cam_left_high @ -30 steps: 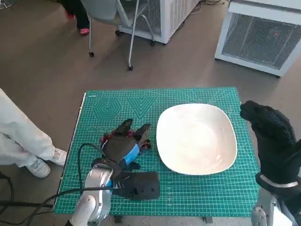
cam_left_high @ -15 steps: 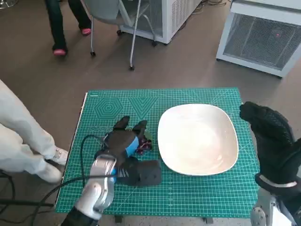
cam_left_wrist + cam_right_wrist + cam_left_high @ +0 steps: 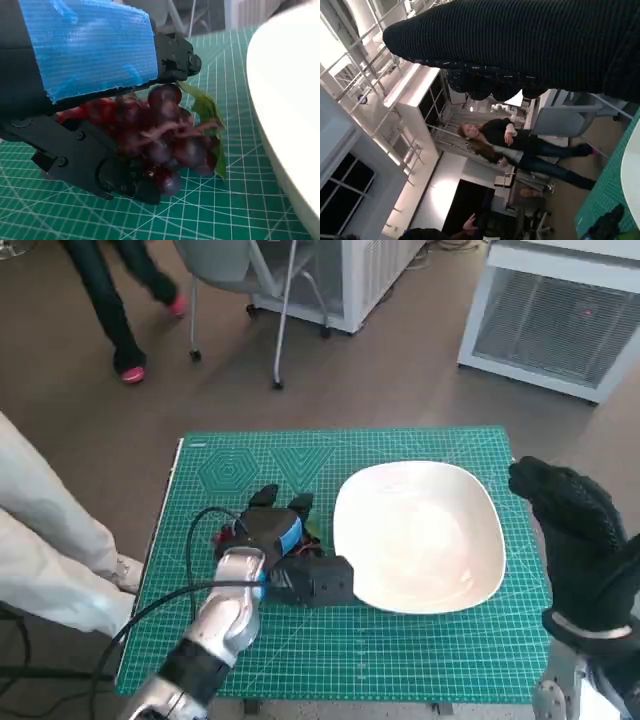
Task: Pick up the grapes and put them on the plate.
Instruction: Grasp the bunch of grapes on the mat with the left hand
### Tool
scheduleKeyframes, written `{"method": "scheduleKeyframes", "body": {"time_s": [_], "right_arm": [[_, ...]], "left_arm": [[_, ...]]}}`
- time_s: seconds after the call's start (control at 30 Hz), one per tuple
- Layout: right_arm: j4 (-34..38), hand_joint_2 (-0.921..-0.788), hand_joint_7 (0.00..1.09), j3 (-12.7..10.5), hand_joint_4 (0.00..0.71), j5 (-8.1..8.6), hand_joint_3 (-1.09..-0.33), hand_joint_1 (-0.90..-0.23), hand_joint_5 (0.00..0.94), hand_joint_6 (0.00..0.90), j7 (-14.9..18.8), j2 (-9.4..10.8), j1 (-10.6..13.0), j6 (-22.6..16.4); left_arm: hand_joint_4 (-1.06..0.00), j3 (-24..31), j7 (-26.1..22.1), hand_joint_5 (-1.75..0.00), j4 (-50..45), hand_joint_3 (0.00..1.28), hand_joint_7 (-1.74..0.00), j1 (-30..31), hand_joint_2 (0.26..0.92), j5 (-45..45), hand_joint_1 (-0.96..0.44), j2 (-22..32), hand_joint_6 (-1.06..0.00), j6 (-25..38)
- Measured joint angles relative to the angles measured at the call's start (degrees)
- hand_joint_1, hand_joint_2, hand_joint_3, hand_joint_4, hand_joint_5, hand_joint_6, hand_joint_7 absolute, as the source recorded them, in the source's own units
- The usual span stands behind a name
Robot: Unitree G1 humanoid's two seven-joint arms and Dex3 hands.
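A bunch of dark red grapes (image 3: 170,137) with a green leaf lies on the green cutting mat (image 3: 400,650), left of the white plate (image 3: 418,535). My left hand (image 3: 268,530) covers the bunch but is still open. In the left wrist view the black fingers (image 3: 90,160) are open round the grapes. Only a bit of red from the grapes (image 3: 226,534) shows in the head view. The plate (image 3: 285,100) is bare and close beside the bunch. My right hand (image 3: 575,530) hangs off the mat's right edge, holding nothing.
The mat covers the small table. A chair (image 3: 250,280) and white cabinets (image 3: 560,320) stand on the floor beyond it. A person's pale trouser leg (image 3: 40,550) is close at the left. Another person (image 3: 110,300) walks at the far left and also shows as a person (image 3: 520,142) in the right wrist view.
My left forearm has swung forward and the hand has settled further over the grapes, still open. The person at the back has walked left. My right hand has stayed put.
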Motion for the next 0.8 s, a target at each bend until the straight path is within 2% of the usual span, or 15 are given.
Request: {"method": "scheduleKeyframes", "body": {"time_s": [0.27,0.8], "right_arm": [[-0.03,-0.921,0.71,-0.01,0.688,0.22,-0.584,-0.435,0.000,0.326,0.02,0.01,0.00,0.00],[0.02,-0.921,0.71,-0.08,0.688,0.24,-0.583,-0.436,0.000,0.325,0.02,0.01,0.00,-0.11]], "left_arm": [[-0.03,-1.75,0.51,0.00,5.29,0.01,0.00,-3.49,0.785,-1.93,-0.41,-0.50,-0.19,-0.05],[-0.03,-2.52,1.46,0.00,8.41,0.00,0.00,-4.94,0.782,-6.83,-0.32,0.05,-0.19,-0.96]]}}
